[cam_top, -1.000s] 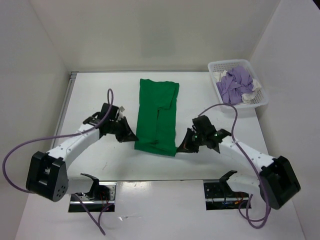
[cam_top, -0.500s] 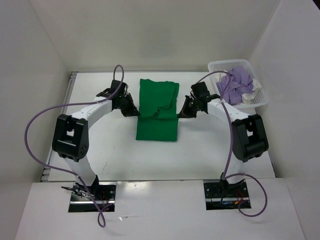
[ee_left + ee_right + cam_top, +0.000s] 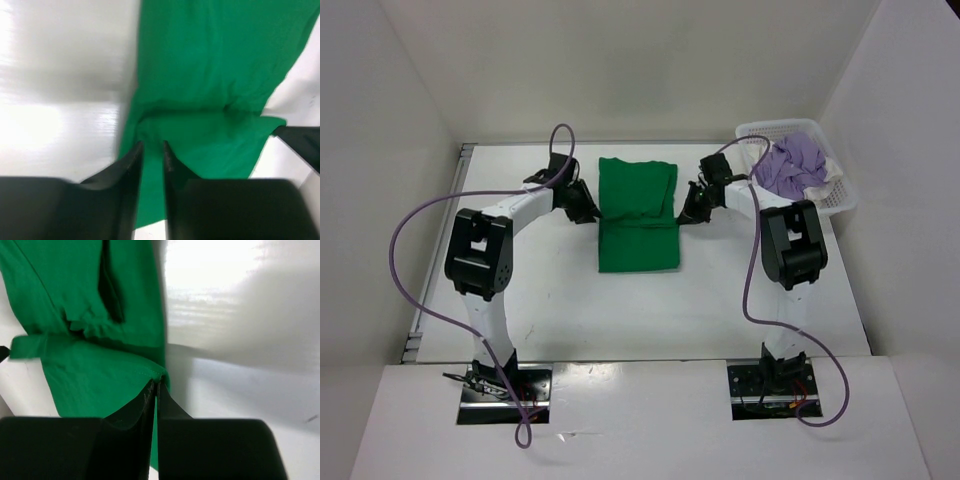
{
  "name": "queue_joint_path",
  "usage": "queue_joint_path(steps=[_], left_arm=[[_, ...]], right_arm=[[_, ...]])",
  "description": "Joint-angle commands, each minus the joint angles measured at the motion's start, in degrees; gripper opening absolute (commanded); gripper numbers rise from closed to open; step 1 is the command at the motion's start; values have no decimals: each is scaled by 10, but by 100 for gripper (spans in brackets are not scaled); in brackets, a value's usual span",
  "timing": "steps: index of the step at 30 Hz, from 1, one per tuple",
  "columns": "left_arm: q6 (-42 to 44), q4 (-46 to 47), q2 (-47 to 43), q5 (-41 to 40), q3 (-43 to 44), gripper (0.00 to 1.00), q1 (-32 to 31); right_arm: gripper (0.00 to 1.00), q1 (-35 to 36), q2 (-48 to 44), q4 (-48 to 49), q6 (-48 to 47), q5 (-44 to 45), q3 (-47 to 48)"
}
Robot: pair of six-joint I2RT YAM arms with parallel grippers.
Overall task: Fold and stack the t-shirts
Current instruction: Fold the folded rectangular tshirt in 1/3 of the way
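Observation:
The green t-shirt [image 3: 638, 215] lies lengthwise mid-table, its near end folded over the middle. My left gripper [image 3: 590, 212] sits at the fold's left edge. In the left wrist view its fingers [image 3: 153, 145] stand slightly apart, open over the green cloth [image 3: 210, 75]. My right gripper [image 3: 684, 217] is at the fold's right edge. In the right wrist view it [image 3: 156, 383] is shut on the hem corner of the green t-shirt [image 3: 85, 375]. The purple t-shirt [image 3: 790, 165] and the white t-shirt [image 3: 832, 170] lie crumpled in the basket.
A white mesh basket [image 3: 842, 203] stands at the far right corner, close to my right arm. White walls enclose the table on three sides. Purple cables loop above both arms.
Both grippers moved from the near end of the shirt toward the far end, carrying its near hem to the middle. The left fingers have parted; the right ones still pinch the hem.

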Motion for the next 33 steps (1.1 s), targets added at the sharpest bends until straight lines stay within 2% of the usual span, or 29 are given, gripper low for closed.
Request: queue_joint_path(steps=[1,3,6,7,9,13,15,16,17,20,24,27,29,30,33], left_arm=[[3,26,6,-27,17,37,12],[-3,40,-10,-32,4,52,12],[-14,45,-33,-39,-8,63,27],[-14,45,-43,-44,-8,63,32],[-20,63,-90,-44,-28,63,32],[-41,92,-161,17,-89,46,-8],[-56,106,-167,29,-118,35,-62],[-84,137,-175,38,-162,33,-78],[-98,156,-181,44,-185,32,-99],[-122,192,-168,44,-229,30,-114],[-95,178,-150,26,-235,30,-120],[-84,178,-200,-3,-270,39,-120],[-78,164,-239,-36,-286,47,-120],[-78,157,-248,-46,-298,47,-120],[-85,160,-254,-30,-324,48,-109]], right_arm=[[5,-8,23,15,-18,-1,37],[8,-8,23,10,-24,-8,53],[20,-8,23,1,-24,-9,74],[28,-8,23,-7,-24,3,80],[35,-8,8,-13,-24,13,80],[41,-8,-42,-19,-24,51,74],[32,-8,-68,-12,-24,44,60],[26,4,-68,-12,-17,36,60],[13,13,-68,-12,-17,31,65],[1,60,-32,-12,-22,31,83],[0,86,10,-20,-22,14,104],[0,86,-29,9,-11,14,41],[0,86,-87,34,2,14,-37],[0,86,-126,45,8,6,-95],[2,86,-160,77,31,-11,-172]])
